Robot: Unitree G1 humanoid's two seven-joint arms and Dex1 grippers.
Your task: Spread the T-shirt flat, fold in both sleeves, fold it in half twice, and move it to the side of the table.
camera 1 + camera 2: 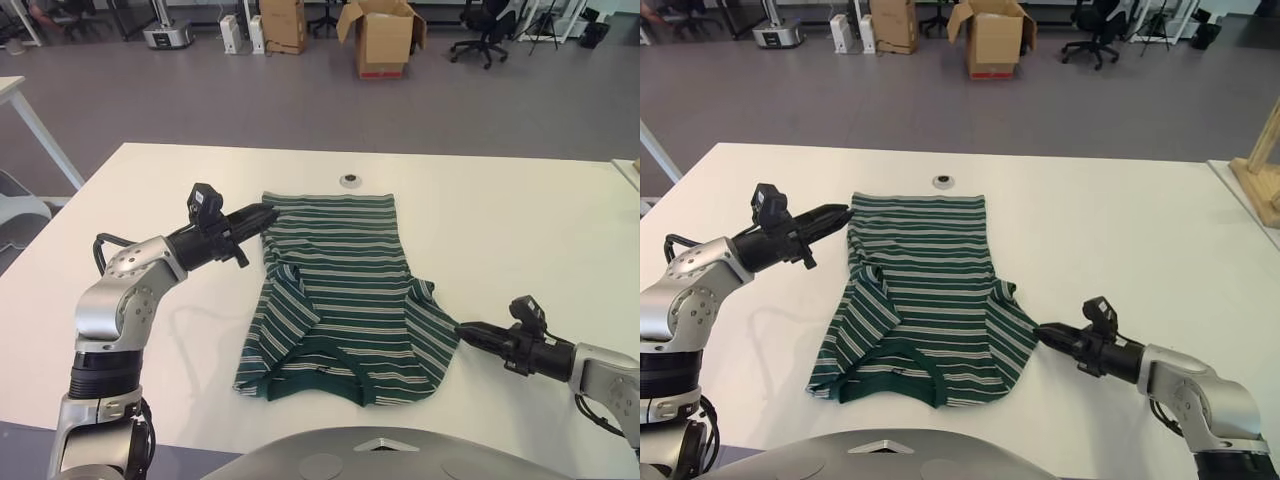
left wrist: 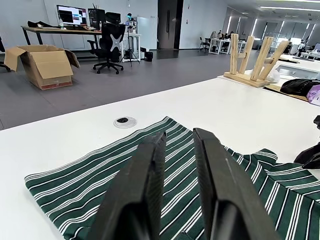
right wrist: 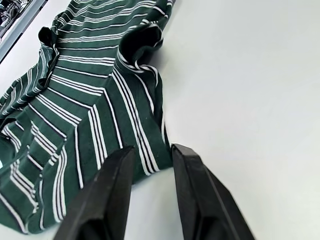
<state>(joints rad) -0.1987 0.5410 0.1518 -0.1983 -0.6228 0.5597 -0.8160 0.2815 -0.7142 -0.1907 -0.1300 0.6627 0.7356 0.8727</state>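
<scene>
A green T-shirt [image 1: 340, 290] with white stripes lies lengthwise on the white table [image 1: 520, 230], only the left sleeve folded in over the body and the collar toward the near edge. My left gripper [image 1: 265, 214] hovers at the shirt's far left corner near the hem. In the left wrist view its fingers [image 2: 145, 175] stand slightly apart with nothing between them. My right gripper [image 1: 462, 329] sits low at the shirt's near right edge. It is open, and the right wrist view shows the fabric's edge [image 3: 145, 150] just past its fingertips.
A round cable grommet [image 1: 351, 180] sits in the table just beyond the hem. A wooden rack [image 1: 1262, 170] stands on a neighbouring table at the right. Boxes [image 1: 384, 35] and chairs are on the floor far behind. Bare tabletop lies on both sides of the shirt.
</scene>
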